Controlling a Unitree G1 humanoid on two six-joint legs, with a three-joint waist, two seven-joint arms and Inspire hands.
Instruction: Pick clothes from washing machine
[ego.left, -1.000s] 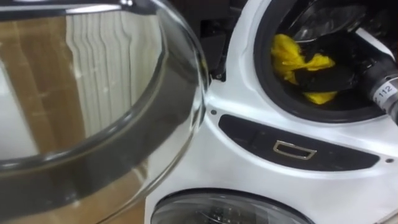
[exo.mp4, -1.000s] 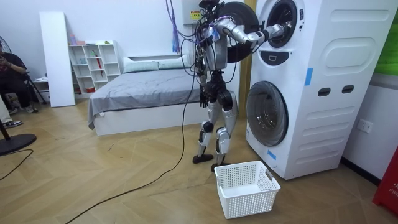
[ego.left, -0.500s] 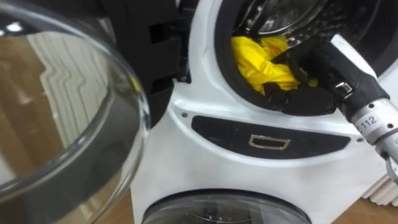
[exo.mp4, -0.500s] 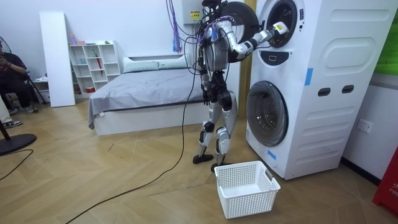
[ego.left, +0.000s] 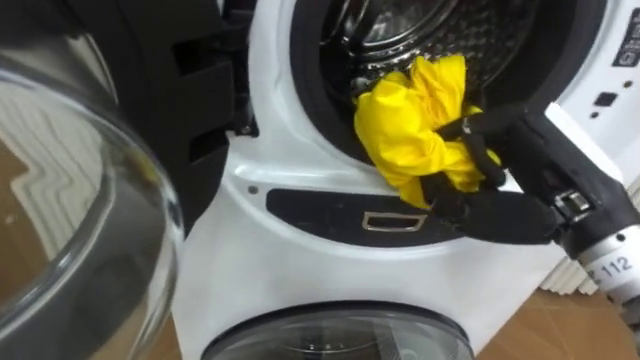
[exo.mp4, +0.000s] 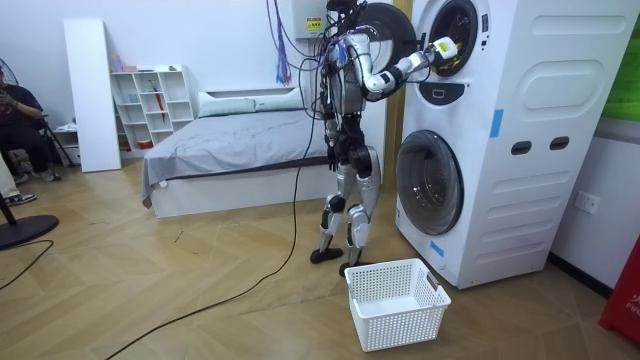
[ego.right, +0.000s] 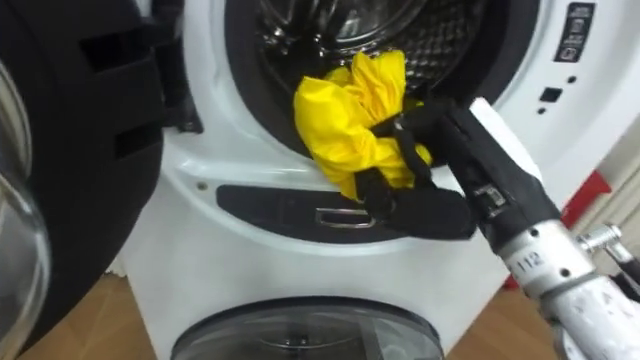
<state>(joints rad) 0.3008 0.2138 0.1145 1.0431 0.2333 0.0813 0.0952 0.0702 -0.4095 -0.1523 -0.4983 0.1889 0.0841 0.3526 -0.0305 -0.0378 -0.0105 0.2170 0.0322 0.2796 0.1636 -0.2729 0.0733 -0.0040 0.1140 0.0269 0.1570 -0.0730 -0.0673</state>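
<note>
Left eye view: right hand (ego.left: 505, 208), fingers curled round yellow garment (ego.left: 408, 135), bunched just above its palm. Change: garment, earlier inside drum (ego.left: 500, 35), now drawn over door rim (ego.left: 272, 110). Extraction nearly done.

Both eye views close, looking down at washer opening (ego.left: 500, 40); room view distant, sharing it

1. The drum mouth (ego.left: 400, 40) is clear above the yellow cloth (ego.left: 415, 125), which the right hand (ego.left: 500, 210) grips at its lower rim.
2. The open glass door (ego.left: 90, 230) blocks the left side.
</note>
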